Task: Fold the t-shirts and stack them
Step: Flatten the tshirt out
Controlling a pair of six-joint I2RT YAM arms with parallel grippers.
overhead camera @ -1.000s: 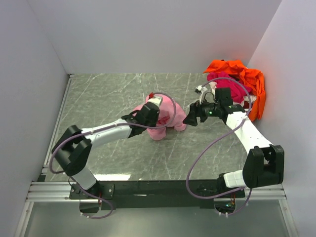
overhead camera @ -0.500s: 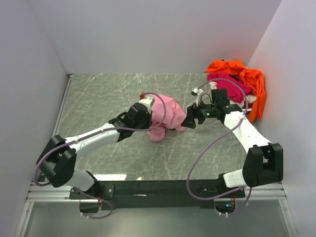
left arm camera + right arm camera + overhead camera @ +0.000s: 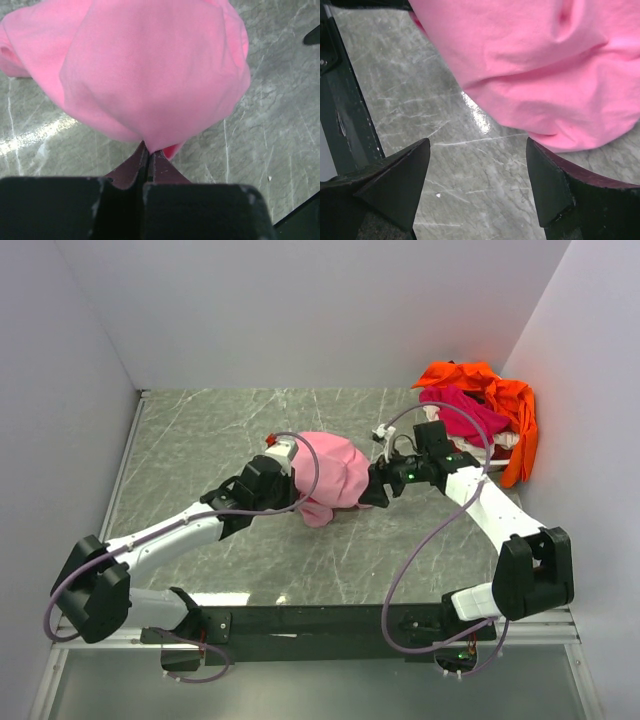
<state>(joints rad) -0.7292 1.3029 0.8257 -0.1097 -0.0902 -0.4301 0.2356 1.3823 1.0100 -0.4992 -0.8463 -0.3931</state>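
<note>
Over the veined table (image 3: 200, 430), my left gripper (image 3: 146, 155) pinched the light pink t-shirt (image 3: 150, 75); my right gripper (image 3: 477, 150), jaws spread, should grip an opposite hem, I judged.

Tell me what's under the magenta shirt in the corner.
The orange shirt pokes out behind and beside the magenta shirt; a white sliver shows at its right. Anything else below is covered.

- A light pink t-shirt (image 3: 338, 472) sits bunched in the middle of the grey marbled tabletop (image 3: 200, 440), between two arms.
- The left gripper (image 3: 295, 495) meets the shirt's left edge, its fingers lost against the cloth.
- The right gripper (image 3: 368, 490) is at the shirt's right edge.
- A magenta t-shirt (image 3: 462, 410) and an orange t-shirt (image 3: 505, 405) lie heaped in the far right corner.
</note>
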